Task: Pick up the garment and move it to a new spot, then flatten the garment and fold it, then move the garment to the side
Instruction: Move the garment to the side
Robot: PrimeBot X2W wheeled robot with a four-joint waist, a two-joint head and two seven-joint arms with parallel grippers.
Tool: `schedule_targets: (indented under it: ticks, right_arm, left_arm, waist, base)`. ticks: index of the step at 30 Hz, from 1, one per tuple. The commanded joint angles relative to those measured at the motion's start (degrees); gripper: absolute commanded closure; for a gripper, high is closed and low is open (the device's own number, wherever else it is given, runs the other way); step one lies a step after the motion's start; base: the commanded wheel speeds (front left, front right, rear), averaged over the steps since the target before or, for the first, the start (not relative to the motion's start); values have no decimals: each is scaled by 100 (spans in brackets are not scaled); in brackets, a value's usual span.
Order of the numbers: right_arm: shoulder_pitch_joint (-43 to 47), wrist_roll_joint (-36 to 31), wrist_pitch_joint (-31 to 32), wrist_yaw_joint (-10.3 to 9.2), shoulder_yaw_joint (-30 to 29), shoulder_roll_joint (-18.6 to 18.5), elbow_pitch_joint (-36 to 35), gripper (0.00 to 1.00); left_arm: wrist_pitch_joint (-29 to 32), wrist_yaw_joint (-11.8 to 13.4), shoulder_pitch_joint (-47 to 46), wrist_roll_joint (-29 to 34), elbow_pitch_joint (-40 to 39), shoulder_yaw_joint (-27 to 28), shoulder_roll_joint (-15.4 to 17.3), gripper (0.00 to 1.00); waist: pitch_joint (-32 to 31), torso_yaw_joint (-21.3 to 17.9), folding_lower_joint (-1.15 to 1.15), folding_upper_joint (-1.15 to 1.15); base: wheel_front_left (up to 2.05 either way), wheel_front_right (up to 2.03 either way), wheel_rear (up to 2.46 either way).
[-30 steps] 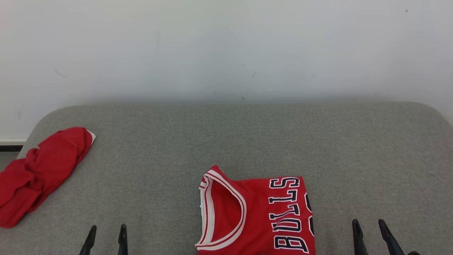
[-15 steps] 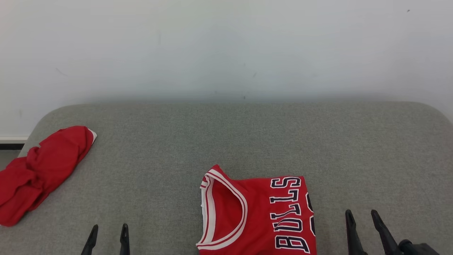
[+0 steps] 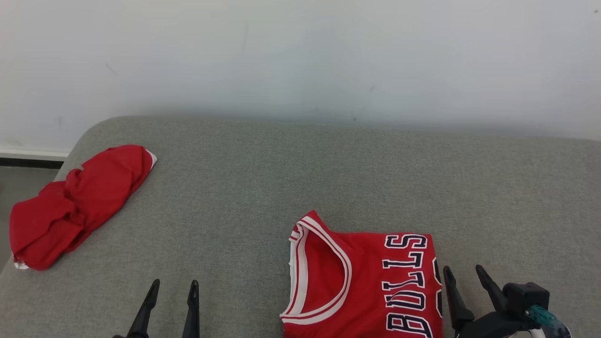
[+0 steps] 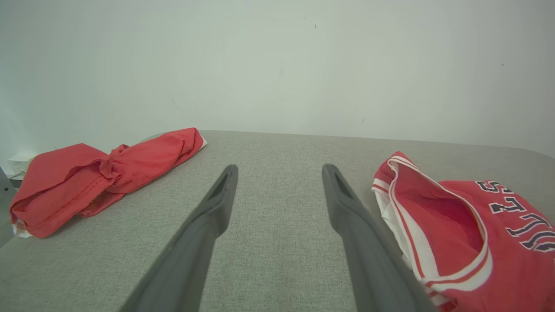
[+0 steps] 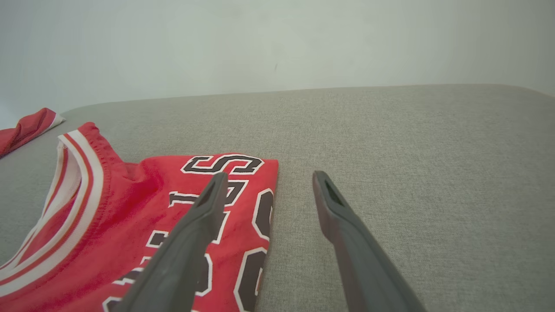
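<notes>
Under and ahead of both pincers: grey fabric-covered desk. Folded red jersey, white-trimmed neck opening and dark "BULLS" lettering facing up, lies flat between the two pincers. Its lettered edge is just beside the right pincer. In the right wrist view one finger of that pincer stands over the lettering; contact not determinable. Crumpled red garment lies well off to the left of the left pincer, at the desk's left edge. Both pincers released, fingers spread, nothing between them.
</notes>
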Motion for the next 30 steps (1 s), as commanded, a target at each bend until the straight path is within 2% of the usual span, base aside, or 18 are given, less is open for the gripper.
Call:
schedule_targets:
  ticks: [1,7,19,20,21,22,23,30]
  right_arm:
    - [-80,-29,4,-13,13,-4,133,0]
    - [-503,-71,41,-13,76,61,1108,0]
    - [-1216,-15,-56,-13,263,202,2633,0]
    - [-1250,23,-49,-13,309,226,2726,13]
    - [-1266,65,-33,-13,380,255,2804,51]
    - [-1292,121,-73,-12,443,277,2846,82]
    - [-1328,155,-107,-12,508,279,2881,100]
    - [-1934,341,-212,-14,881,-126,2865,100]
  left_arm:
    - [-18,6,-82,-53,20,-30,-20,0]
    - [-18,6,-150,-85,70,-49,-32,0]
    - [-18,6,-329,-109,170,-90,-26,0]
    - [-18,6,-336,-110,177,-87,-23,0]
    - [-18,6,-342,-110,178,-76,-21,0]
    - [-18,6,-343,-111,184,-64,-22,0]
    - [-18,6,-345,-113,184,-53,-22,0]
    - [-18,6,-424,-128,123,3,-44,0]
  waist:
    - [62,105,0,0]
    - [164,225,0,0]
    - [325,337,0,0]
    - [331,339,0,0]
    - [336,339,0,0]
    - [344,336,0,0]
    - [358,329,0,0]
    - [603,165,0,0]
  base:
    - [0,0,0]
    - [0,0,0]
    - [0,0,0]
    - [0,0,0]
    - [0,0,0]
    - [0,0,0]
    - [0,0,0]
    - [0,0,0]
